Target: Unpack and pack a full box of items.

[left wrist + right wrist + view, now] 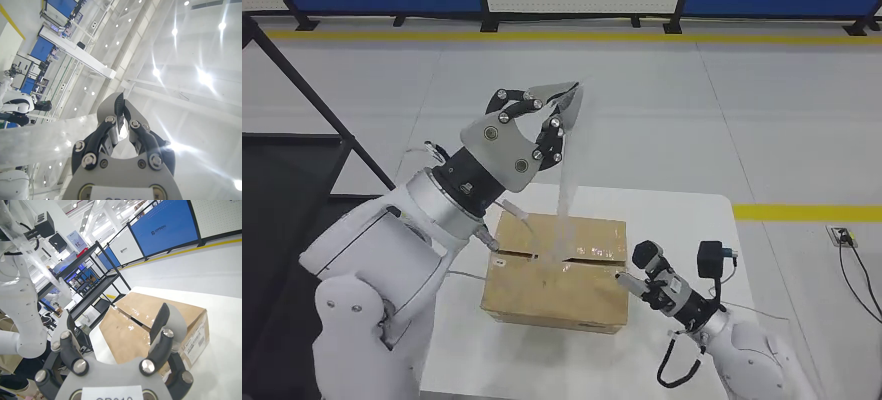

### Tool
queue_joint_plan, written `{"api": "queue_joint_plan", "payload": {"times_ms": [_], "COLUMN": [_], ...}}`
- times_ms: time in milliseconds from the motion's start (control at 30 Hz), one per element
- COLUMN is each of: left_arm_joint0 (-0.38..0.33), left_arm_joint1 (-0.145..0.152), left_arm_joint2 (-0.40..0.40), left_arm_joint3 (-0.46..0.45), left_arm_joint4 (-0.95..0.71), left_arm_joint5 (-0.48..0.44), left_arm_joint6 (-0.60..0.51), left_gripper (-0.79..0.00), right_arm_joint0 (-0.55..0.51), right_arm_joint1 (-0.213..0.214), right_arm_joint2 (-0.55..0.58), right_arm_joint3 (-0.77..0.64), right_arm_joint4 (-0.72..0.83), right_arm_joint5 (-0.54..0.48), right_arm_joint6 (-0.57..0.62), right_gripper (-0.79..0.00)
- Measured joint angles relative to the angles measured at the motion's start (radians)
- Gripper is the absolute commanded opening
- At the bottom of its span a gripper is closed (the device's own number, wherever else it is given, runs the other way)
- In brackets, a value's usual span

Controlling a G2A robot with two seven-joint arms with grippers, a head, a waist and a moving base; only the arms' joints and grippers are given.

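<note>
A brown cardboard box (557, 270) lies on the white table (682, 220), its top flaps still down with a dark slit along the seam (136, 321). A long strip of clear tape (565, 190) hangs loose from my left gripper (564, 105), held high above the box. That gripper (122, 111) is shut on the tape's upper end, and the strip (47, 140) trails away from it. My right gripper (634, 270) sits low by the box's right end, open with nothing between its fingers (160, 321). The box (181, 313) carries a white label on its end face.
A black metal shelf rack (282, 200) stands just left of the table. Bare tabletop lies behind and to the right of the box. A yellow floor line (807, 212) runs past the table's right side.
</note>
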Motion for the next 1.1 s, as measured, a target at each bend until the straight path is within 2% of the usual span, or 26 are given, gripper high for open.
{"api": "queue_joint_plan", "payload": {"times_ms": [167,333,367,433,467,533,600,833,900,1100], "left_arm_joint0": [-0.007,-0.011,-0.013,-0.018,-0.021,-0.028,-0.034,-0.054,-0.059,-0.069], "left_arm_joint1": [0.001,0.002,0.002,0.002,0.001,0.001,0.0,-0.002,-0.002,-0.004], "left_arm_joint2": [0.01,0.024,0.028,0.038,0.043,0.054,0.064,0.082,0.085,0.101], "left_arm_joint3": [0.009,0.019,0.022,0.029,0.032,0.038,0.043,0.06,0.064,0.078], "left_arm_joint4": [-0.017,-0.009,-0.009,-0.007,-0.005,-0.001,0.0,0.003,0.006,0.018], "left_arm_joint5": [-0.019,-0.039,-0.045,-0.056,-0.06,-0.073,-0.084,-0.106,-0.115,-0.142], "left_arm_joint6": [0.008,0.007,0.007,0.006,0.005,0.003,0.002,-0.002,-0.002,-0.005], "left_gripper": [-0.785,-0.785,-0.785,-0.785,-0.785,-0.785,-0.785,-0.785,-0.785,-0.785], "right_arm_joint0": [0.004,-0.021,-0.024,-0.028,-0.029,-0.035,-0.038,-0.037,-0.039,-0.039], "right_arm_joint1": [-0.002,-0.007,-0.008,-0.01,-0.011,-0.013,-0.015,-0.024,-0.027,-0.032], "right_arm_joint2": [-0.023,-0.037,-0.042,-0.055,-0.061,-0.073,-0.082,-0.127,-0.14,-0.167], "right_arm_joint3": [0.016,0.021,0.023,0.023,0.022,0.02,0.016,0.002,-0.009,-0.033], "right_arm_joint4": [-0.004,-0.028,-0.027,-0.028,-0.029,-0.028,-0.033,-0.025,-0.033,-0.031], "right_arm_joint5": [-0.034,-0.098,-0.105,-0.113,-0.119,-0.137,-0.143,-0.1,-0.079,-0.033], "right_arm_joint6": [-0.032,-0.144,-0.154,-0.173,-0.183,-0.206,-0.22,-0.248,-0.251,-0.242], "right_gripper": [0.0,0.0,-0.049,-0.262,-0.416,-0.468,-0.486,-0.634,-0.656,-0.656]}}
